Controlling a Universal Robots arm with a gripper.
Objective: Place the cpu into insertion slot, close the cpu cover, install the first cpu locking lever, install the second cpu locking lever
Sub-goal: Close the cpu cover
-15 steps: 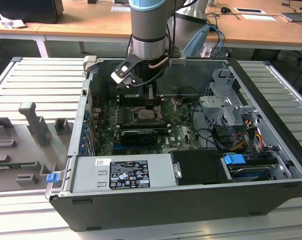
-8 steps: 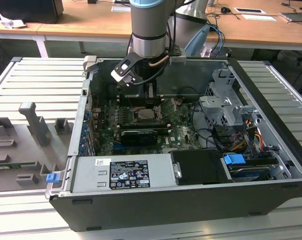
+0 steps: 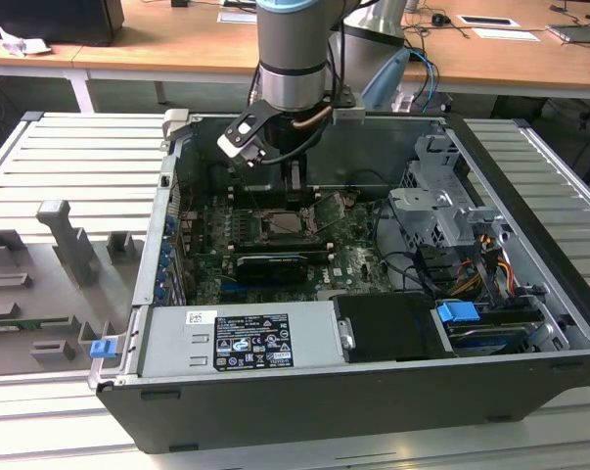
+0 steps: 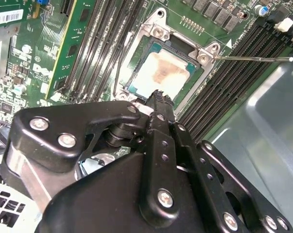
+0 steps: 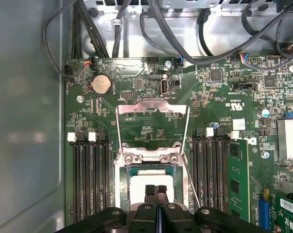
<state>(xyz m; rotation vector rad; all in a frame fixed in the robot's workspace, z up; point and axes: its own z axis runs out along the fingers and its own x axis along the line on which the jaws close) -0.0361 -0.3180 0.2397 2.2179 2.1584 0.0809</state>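
a: where's the gripper rn?
b: right over the socket; in both wrist views its two fingers are pressed together w/ nothing between them; tips sit at the edge of the cpu; can't tell if they touch it
a: and the cpu itself?
b: lying flat in the socket; pale metal top w/ a brownish smear
a: cpu cover?
b: swung open off the chip, hinged at the socket edge; green motherboard shows thru its open centre
a: levers?
b: one wire lever stands free, sticking out across the ram slots
a: exterior view?
b: arm drops from top centre of the frame into the open pc case; case fills the middle & the exterior view's right; grey tray w/ moulded blocks lies at the exterior view's left
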